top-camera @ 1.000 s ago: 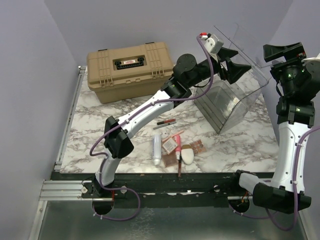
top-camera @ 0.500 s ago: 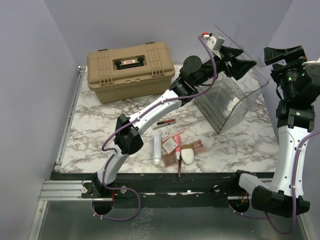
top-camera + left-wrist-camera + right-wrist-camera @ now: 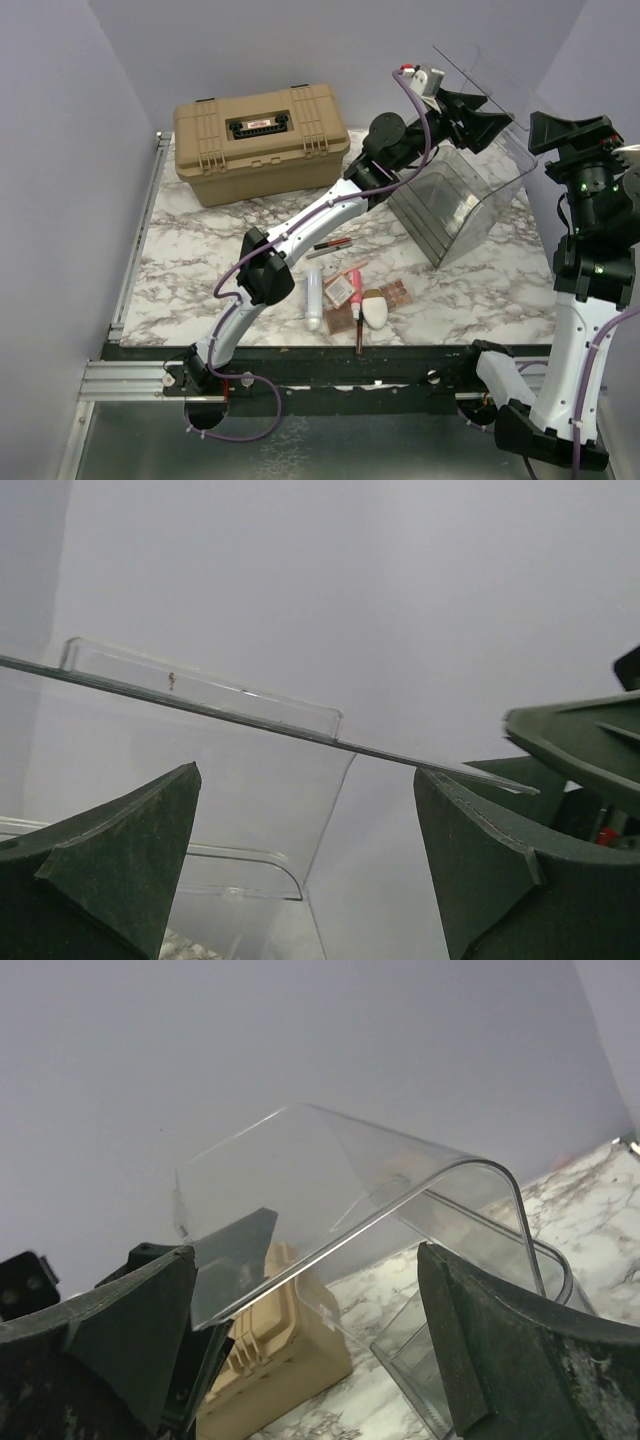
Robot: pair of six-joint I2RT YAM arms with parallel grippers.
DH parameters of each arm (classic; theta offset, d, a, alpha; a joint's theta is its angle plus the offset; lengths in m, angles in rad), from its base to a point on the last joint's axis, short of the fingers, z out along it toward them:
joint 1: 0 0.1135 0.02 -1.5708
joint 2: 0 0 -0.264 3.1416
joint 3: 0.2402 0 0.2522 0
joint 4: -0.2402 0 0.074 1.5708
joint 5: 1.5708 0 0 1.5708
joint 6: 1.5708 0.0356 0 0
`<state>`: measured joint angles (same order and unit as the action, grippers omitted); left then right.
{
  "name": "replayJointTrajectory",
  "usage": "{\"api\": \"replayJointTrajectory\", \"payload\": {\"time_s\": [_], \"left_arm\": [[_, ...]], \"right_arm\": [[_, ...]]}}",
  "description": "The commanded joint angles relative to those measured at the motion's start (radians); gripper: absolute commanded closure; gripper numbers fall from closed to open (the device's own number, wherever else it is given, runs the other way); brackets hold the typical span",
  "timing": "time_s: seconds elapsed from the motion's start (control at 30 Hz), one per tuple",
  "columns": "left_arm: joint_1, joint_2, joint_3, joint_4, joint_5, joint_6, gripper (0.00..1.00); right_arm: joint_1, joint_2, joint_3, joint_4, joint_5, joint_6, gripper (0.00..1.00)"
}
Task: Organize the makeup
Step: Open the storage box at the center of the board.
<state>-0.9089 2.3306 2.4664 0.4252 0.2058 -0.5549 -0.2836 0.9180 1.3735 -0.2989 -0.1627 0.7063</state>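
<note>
Two grippers hang high at the far right of the table, one on each side of the raised lid of the clear bin. The left gripper reaches there from the near left, its arm stretched over the marble top. Its jaws stand wide apart with nothing clamped. In its wrist view the lid's thin edge slants across above the two dark fingers, and whether it brushes the right one I cannot tell. The right gripper sits just right of the lid, raised on its upright arm. Its jaws are spread wide too and hold nothing. From its wrist view the curved clear flap fills the gap ahead (a finger of the other gripper shows dark through the plastic).

All the makeup lies loose on the table at near centre, well apart from the bin and from both grippers. The white tube lies on the left of the cluster, with the pink tube slanting over a palette beside it. The white oval is on the near right, and a second palette is just beyond it. Two pencils lie side by side a little farther out and another lies at the near edge. The tan case sits closed at far left.
</note>
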Motion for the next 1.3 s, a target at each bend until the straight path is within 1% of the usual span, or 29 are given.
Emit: {"api": "replayJointTrajectory", "payload": {"time_s": [0.0,0.07,0.13,0.2,0.23,0.27,0.33,0.37,0.43,0.53,0.67,0.7,0.73,0.77,0.83,0.97,1.1,1.2,1.23,1.27], "left_arm": [[0.006,0.023,0.039,0.034,-0.023,-0.022,0.10],[0.008,0.023,0.037,0.034,-0.020,-0.020,0.10],[0.009,0.025,0.037,0.034,-0.014,-0.021,0.10],[0.010,0.025,0.037,0.034,-0.010,-0.022,0.10],[0.011,0.026,0.037,0.034,-0.008,-0.021,0.10],[0.011,0.027,0.037,0.032,-0.008,-0.020,0.10],[0.012,0.030,0.037,0.032,-0.008,-0.019,0.10],[0.012,0.031,0.037,0.031,-0.007,-0.019,0.10],[0.012,0.032,0.037,0.026,-0.004,-0.015,0.10],[0.014,0.032,0.036,0.015,-0.001,-0.013,0.10],[0.018,0.032,0.034,0.003,0.012,-0.014,0.10],[0.018,0.033,0.033,0.002,0.015,-0.014,0.10],[0.019,0.032,0.031,0.000,0.017,-0.014,0.10],[0.021,0.032,0.030,-0.002,0.017,-0.015,0.10],[0.021,0.032,0.029,-0.002,0.020,-0.016,0.10],[0.023,0.029,0.022,-0.005,0.024,-0.016,0.10],[0.025,0.021,-0.001,-0.006,0.034,-0.013,0.10],[0.025,0.010,-0.031,-0.008,0.038,-0.006,0.10],[0.025,0.006,-0.046,-0.008,0.038,-0.004,0.10],[0.024,0.001,-0.053,-0.008,0.039,0.000,0.10]], "right_arm": [[-0.005,-0.039,-0.013,0.016,-0.081,-0.096,0.04],[-0.006,-0.053,-0.008,-0.016,-0.121,-0.136,0.09],[-0.005,-0.081,-0.021,-0.058,-0.120,-0.174,0.15],[-0.005,-0.115,-0.048,-0.109,-0.069,-0.196,0.27],[-0.006,-0.134,-0.062,-0.134,-0.035,-0.198,0.31],[-0.005,-0.153,-0.077,-0.151,0.005,-0.200,0.33],[-0.005,-0.194,-0.131,-0.148,0.048,-0.216,0.50],[-0.005,-0.205,-0.151,-0.145,0.060,-0.221,0.54],[-0.005,-0.204,-0.182,-0.136,0.049,-0.225,0.57],[-0.006,-0.152,-0.199,-0.095,-0.014,-0.213,0.58],[-0.005,-0.016,-0.172,-0.041,-0.051,-0.189,0.58],[-0.005,0.013,-0.165,-0.026,-0.053,-0.181,0.57],[-0.005,0.041,-0.158,-0.014,-0.049,-0.167,0.54],[-0.005,0.063,-0.151,-0.002,-0.037,-0.161,0.51],[-0.005,0.092,-0.146,0.022,-0.004,-0.133,0.50],[-0.005,0.103,-0.178,0.140,0.034,-0.088,0.49],[-0.006,0.118,-0.176,0.167,0.071,-0.037,0.48],[-0.015,0.118,-0.180,0.176,0.103,0.030,0.48],[-0.017,0.115,-0.185,0.168,0.131,0.064,0.44],[-0.021,0.110,-0.191,0.164,0.167,0.097,0.43]]}}
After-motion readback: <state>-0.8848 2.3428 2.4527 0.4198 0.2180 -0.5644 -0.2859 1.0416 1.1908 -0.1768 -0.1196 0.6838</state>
